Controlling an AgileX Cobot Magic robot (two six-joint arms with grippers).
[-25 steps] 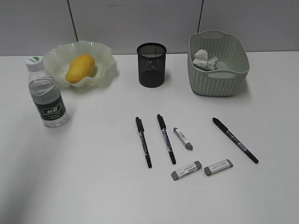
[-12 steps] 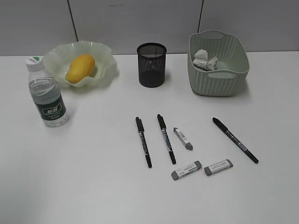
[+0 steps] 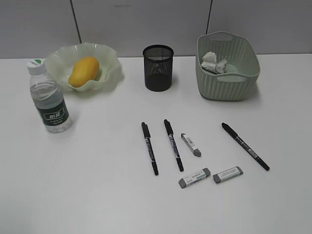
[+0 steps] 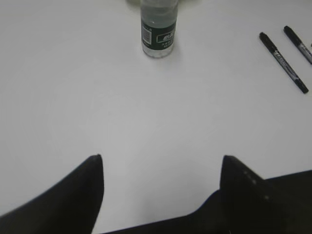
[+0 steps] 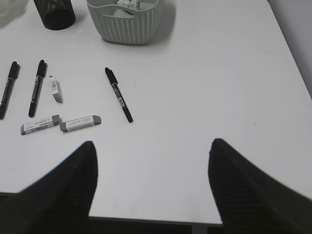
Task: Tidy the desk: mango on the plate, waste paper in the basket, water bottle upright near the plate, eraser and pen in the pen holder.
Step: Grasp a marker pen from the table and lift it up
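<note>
Right gripper [image 5: 151, 161] jaws wide, empty; right pen [image 5: 118, 94] lies far-left of them, probably nearest, long axis running near-far.

Your exterior view looks down at a slant on the desk [image 3: 97, 195], facing the back wall. Your left wrist view sits low over the near left side and faces the water bottle [image 4: 158, 29]. Your right wrist view faces the basket [image 5: 127, 22]. Both wrist views share the two left pens [image 4: 283, 62].
</note>
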